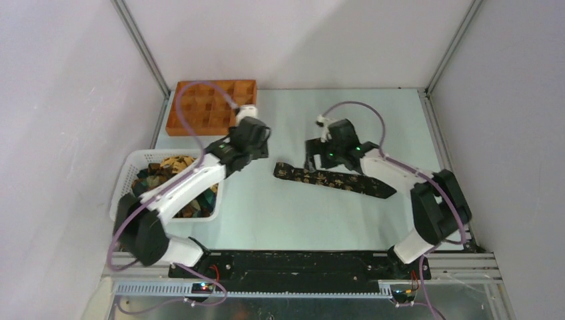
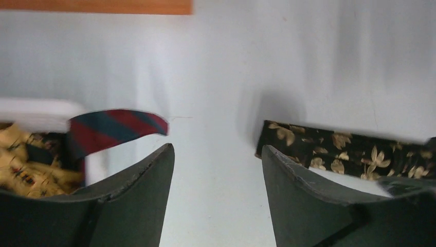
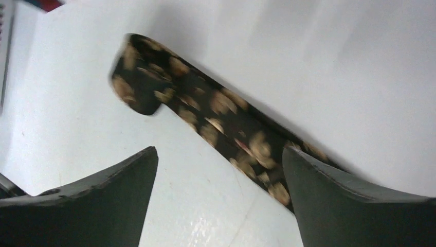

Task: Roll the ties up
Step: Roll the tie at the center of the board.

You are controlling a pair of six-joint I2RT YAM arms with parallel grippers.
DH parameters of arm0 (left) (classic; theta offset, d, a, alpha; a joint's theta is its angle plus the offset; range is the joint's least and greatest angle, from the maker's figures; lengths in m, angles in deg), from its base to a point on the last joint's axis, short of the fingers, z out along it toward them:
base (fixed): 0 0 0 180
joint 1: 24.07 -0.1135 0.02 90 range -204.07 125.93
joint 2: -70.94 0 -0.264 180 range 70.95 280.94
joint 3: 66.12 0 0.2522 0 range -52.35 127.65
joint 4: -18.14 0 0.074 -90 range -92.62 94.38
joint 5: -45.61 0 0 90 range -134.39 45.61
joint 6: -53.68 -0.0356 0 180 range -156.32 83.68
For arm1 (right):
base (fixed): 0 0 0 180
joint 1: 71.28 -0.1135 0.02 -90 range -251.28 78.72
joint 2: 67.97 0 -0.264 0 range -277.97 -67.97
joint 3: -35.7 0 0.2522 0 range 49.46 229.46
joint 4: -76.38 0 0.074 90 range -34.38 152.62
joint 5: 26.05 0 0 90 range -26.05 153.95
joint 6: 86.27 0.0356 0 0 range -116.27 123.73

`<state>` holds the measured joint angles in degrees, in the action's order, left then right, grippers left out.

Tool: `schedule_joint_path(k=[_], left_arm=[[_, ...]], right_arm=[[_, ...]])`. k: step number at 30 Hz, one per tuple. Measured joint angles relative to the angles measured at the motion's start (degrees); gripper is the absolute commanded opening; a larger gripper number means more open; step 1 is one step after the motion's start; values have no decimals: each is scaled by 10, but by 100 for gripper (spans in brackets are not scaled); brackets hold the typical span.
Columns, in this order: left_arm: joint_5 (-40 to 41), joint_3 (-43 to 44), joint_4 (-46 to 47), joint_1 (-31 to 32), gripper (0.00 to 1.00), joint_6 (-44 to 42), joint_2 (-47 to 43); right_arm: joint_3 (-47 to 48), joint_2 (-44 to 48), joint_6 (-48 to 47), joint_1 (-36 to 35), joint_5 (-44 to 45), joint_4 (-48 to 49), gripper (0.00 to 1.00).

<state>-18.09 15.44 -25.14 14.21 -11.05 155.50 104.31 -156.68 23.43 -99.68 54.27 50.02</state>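
Observation:
One dark tie with a gold leaf print lies flat and unrolled on the table, stretching from centre to right. My right gripper hovers over its middle, jaws open and empty; the right wrist view shows the tie running diagonally past the right finger. My left gripper is open and empty, just left of the tie's narrow end. More ties are piled in the white basket; a red and blue striped one hangs over its rim.
An orange compartment tray sits at the back left, behind the left gripper. The white mesh basket stands along the left edge beside the left arm. Metal frame posts and grey walls enclose the table.

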Motion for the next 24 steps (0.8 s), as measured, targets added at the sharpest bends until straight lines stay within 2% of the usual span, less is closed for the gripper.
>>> schedule_joint_path(k=[3,6,13,16,24], left_arm=[[-2,-65,23,-47,80,36,-96],[-11,-114,36,-75,83,65,-161],[-36,-170,44,-121,84,98,-220],[-42,-173,47,-128,84,103,-226],[-47,-184,50,-140,85,108,-255]], right_arm=[[99,-63,-73,-46,-23,-22,99],[185,-120,-136,-78,-48,-50,100],[393,-268,-271,-121,-71,-152,99],[428,-308,-312,-137,-67,-175,100],[447,-364,-366,-156,-59,-229,100]])
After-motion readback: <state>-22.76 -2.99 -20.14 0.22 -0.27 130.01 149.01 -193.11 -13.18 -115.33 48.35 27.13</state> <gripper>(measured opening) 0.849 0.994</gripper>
